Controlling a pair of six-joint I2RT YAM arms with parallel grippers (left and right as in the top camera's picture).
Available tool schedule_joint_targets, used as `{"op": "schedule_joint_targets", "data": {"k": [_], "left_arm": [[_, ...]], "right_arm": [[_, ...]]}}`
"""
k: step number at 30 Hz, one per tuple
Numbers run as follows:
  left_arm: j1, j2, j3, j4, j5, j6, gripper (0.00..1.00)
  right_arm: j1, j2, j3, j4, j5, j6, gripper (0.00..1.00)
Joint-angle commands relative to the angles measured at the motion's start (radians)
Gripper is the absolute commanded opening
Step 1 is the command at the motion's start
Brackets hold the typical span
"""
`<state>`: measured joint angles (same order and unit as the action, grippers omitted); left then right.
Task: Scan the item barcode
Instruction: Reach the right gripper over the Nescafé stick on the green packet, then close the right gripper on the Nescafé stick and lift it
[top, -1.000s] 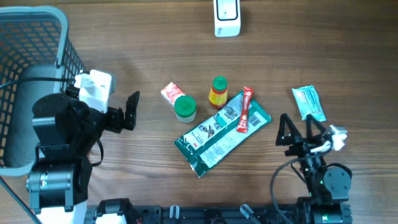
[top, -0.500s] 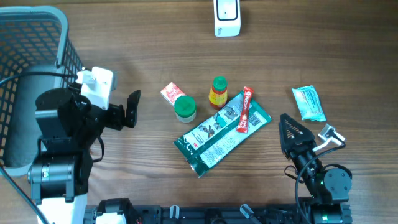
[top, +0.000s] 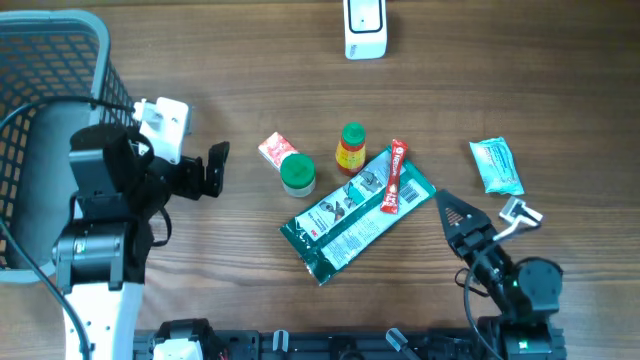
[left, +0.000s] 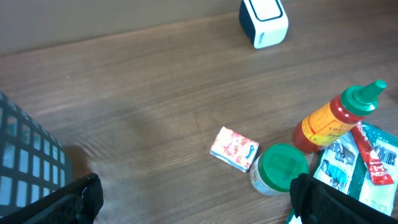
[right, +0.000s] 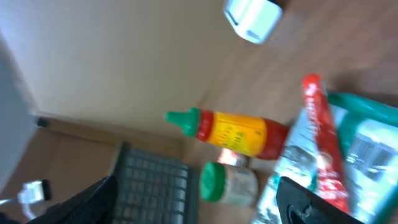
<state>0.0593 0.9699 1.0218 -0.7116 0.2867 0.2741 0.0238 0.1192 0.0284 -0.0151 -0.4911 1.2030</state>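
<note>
Crinkly green foil pouch (top: 345, 212) flat on the wood-grain table (top: 250, 70); round green-lidded jar (top: 297, 173) beside it. Agape and empty: left pincer (top: 216, 170), right pincer (top: 447, 208).

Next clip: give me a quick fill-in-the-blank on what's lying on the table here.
The jar next to the sauce bottle has a ___ lid.
The basket stands on the side of the ___ arm.
A ___ sachet lies across the large pouch.
Missing words: green; left; red.
</note>
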Motion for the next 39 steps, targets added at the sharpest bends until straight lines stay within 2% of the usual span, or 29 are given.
{"op": "schedule_joint_targets", "data": {"k": [1, 10, 15, 17, 19, 22, 25, 26, 28, 30, 34, 36, 39], "left_arm": [[0.005, 0.035, -0.008, 0.002, 0.019, -0.01, 1.0], [0.005, 0.106, -0.008, 0.002, 0.019, -0.01, 1.0], [0.005, 0.132, -0.008, 0.003, 0.019, -0.01, 1.0], [0.005, 0.137, -0.008, 0.003, 0.019, -0.01, 1.0], [0.005, 0.138, -0.008, 0.002, 0.019, -0.01, 1.0], [0.005, 0.138, -0.008, 0.003, 0.019, -0.01, 1.0], [0.005, 0.138, -0.008, 0.003, 0.019, -0.01, 1.0], [0.005, 0.138, -0.008, 0.003, 0.019, -0.01, 1.0], [0.005, 0.138, -0.008, 0.002, 0.019, -0.01, 1.0], [0.005, 0.138, -0.008, 0.002, 0.019, -0.01, 1.0], [0.005, 0.138, -0.008, 0.003, 0.019, -0.01, 1.0], [0.005, 0.138, -0.008, 0.003, 0.02, -0.01, 1.0], [0.005, 0.138, -0.008, 0.002, 0.019, -0.01, 1.0]], "right_arm": [[0.004, 0.14, 0.124, -0.06, -0.008, -0.145, 0.82], [0.026, 0.69, 0.597, -0.497, 0.093, -0.561, 0.82], [0.123, 0.894, 0.808, -0.708, 0.295, -0.627, 0.83], [0.161, 0.931, 0.832, -0.711, 0.351, -0.624, 0.88], [0.187, 0.948, 0.833, -0.691, 0.359, -0.623, 0.99], [0.223, 0.959, 0.833, -0.672, 0.364, -0.61, 1.0], [0.237, 0.959, 0.831, -0.653, 0.363, -0.513, 1.0], [0.237, 0.964, 0.829, -0.635, 0.362, -0.525, 1.0], [0.246, 0.985, 0.829, -0.6, 0.358, -0.605, 0.85], [0.27, 1.013, 0.829, -0.597, 0.391, -0.608, 0.76], [0.377, 1.135, 0.829, -0.577, 0.573, -0.584, 0.67], [0.434, 1.204, 0.829, -0.568, 0.667, -0.527, 0.66], [0.486, 1.281, 0.829, -0.519, 0.732, -0.523, 0.67]]}}
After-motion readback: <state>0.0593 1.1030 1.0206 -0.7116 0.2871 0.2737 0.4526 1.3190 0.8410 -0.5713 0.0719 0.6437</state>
